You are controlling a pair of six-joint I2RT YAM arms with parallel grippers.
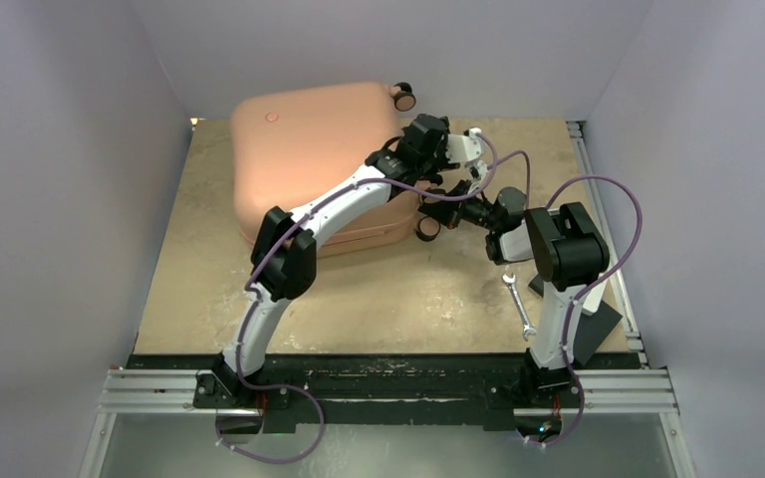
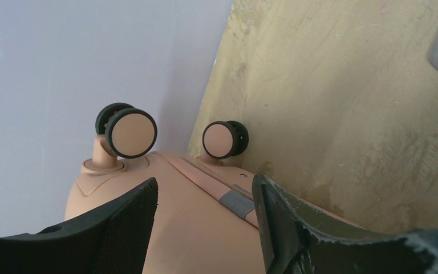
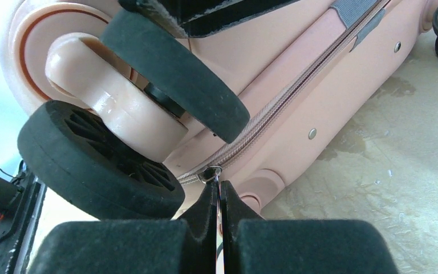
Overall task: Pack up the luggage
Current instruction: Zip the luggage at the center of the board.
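At bottom centre we see our right gripper (image 3: 217,191) pinching what seems the zipper pull (image 3: 211,172) of the luggage (image 1: 309,149); our left gripper (image 2: 204,184) gapes below the wheels (image 2: 131,133).

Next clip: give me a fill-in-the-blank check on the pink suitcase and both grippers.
The salmon-pink hard-shell suitcase lies on the tan table, its lid ____.
The right gripper is ____ on the thin metal zipper pull.
The left gripper holds its jaws ____ by the suitcase's wheeled end.
A silver wrench lies near the ____ arm's base.
Missing words: closed; shut; open; right
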